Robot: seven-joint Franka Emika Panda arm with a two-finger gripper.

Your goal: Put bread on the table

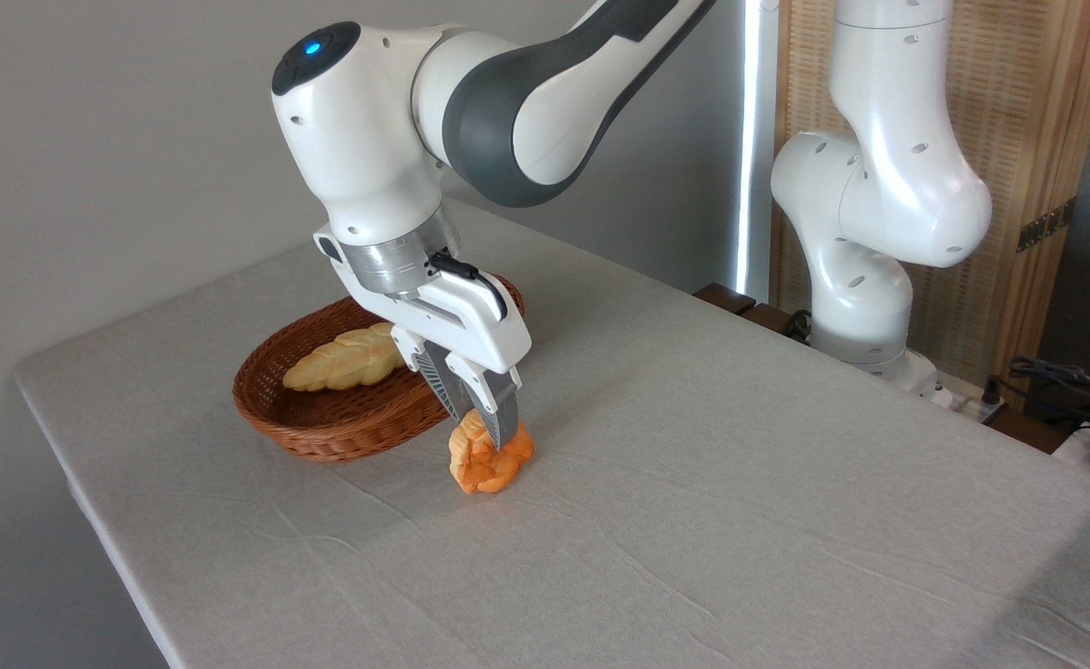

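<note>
The bread (487, 465), a small knotted golden-orange bun, sits tilted just to the right of the basket, its underside at or barely above the grey cloth of the table (693, 520). My gripper (491, 433) comes down on it from above and is part open around its top; the ribbed fingers (502, 420) pinch the bun's upper part and hide some of it. I cannot tell whether the bun rests on the cloth or hangs just over it.
A brown oval wicker basket (321, 437) stands left of the bun, holding a longer, paler braided loaf (345, 360). The arm's white base (865, 307) stands at the table's far right edge, with cables (1065, 381) beyond it.
</note>
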